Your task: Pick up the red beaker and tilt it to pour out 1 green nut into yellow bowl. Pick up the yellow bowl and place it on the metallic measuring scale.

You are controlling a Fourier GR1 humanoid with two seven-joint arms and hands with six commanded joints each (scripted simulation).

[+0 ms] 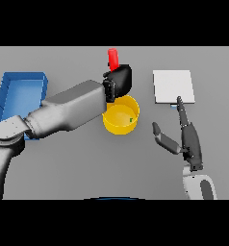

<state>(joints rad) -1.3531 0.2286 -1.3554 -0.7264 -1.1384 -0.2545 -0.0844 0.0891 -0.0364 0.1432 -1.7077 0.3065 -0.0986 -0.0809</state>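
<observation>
My left hand [120, 79] is curled round the red beaker [113, 58], whose upper part sticks up behind the hand, just beyond the yellow bowl [117, 116]. A small green nut [131, 119] lies inside the bowl near its right wall. The metallic measuring scale [172, 86] is a pale square plate to the bowl's right, at the back. My right hand [186, 137] hovers right of the bowl and in front of the scale, fingers straight and thumb spread, holding nothing.
A blue tray [20, 93] sits at the far left, partly behind my left arm. My left forearm [70, 111] reaches across the table from the left to the bowl.
</observation>
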